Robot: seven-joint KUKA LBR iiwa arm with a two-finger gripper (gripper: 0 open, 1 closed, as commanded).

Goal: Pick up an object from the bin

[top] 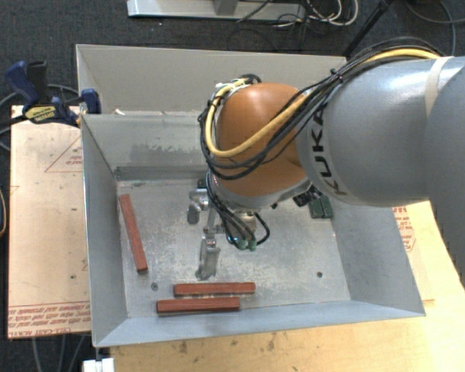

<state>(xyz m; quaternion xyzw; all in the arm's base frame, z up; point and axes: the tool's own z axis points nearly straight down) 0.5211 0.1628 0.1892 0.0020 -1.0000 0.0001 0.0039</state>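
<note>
two-finger gripper [208, 266] is seen just beside long flat red-brown bar [215, 289] in grey metal bin [101, 208] (two more nearby) | grip state cannot be told | "KUKA" is read on arm [387, 130]

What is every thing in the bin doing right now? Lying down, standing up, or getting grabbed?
Left stick: lying flat, slanted along the left wall, not touched.
Upper front stick: lying flat, just in front of the claw tip.
Lower front stick: lying flat by the front wall, beside the other one.
Claw: low in the bin, pointing down at the floor, nothing seen in it.
</note>
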